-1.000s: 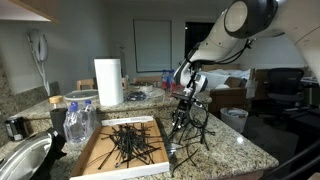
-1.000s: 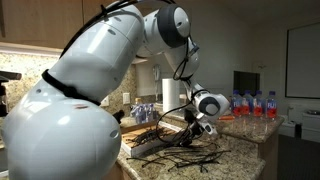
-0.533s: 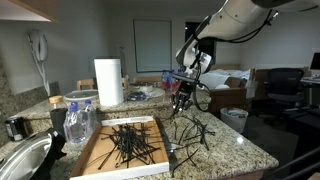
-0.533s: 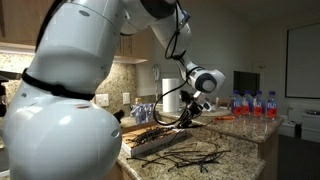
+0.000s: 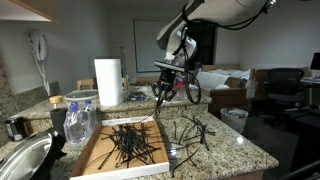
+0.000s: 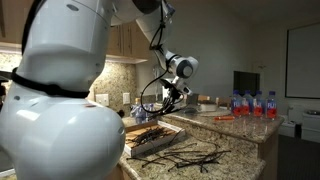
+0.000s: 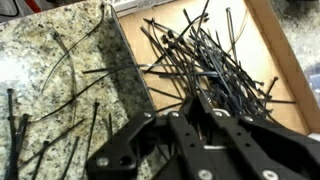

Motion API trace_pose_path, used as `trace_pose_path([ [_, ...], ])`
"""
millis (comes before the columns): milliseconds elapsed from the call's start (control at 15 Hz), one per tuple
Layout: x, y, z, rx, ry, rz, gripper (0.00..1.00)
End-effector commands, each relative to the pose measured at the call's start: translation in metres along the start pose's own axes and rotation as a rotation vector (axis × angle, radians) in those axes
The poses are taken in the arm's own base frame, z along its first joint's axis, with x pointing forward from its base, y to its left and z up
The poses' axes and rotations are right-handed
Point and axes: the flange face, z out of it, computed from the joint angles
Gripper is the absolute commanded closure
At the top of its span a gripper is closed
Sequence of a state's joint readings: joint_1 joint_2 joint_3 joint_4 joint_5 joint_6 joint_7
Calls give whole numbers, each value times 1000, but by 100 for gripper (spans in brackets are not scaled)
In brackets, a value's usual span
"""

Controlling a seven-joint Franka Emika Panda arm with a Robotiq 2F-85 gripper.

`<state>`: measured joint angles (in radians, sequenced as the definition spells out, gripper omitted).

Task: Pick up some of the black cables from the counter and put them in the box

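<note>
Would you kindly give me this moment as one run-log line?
jaws: shut on held cables | position: raised over box | counter: loose cables lying | release: pending

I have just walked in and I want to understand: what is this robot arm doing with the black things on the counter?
The robot arm's gripper is shut on a small bundle of black cables and holds it in the air, roughly over the edge of the box. The bundle hangs down from the jaws. Many cables lie in the box already, and a loose tangle lies on the counter beside the box.
</note>
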<state>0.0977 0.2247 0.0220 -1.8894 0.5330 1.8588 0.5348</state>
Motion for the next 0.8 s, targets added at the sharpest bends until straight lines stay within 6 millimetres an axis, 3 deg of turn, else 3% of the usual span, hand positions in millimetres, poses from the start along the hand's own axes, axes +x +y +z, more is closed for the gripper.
trace_pose_path([
  [0, 2, -48, 33, -83, -12, -81, 98],
  [400, 33, -104, 89, -141, -20, -178, 98],
  [600, 36, -126, 112, -146, -48, -209, 98],
  [733, 36, -134, 122, -154, -56, -217, 65],
])
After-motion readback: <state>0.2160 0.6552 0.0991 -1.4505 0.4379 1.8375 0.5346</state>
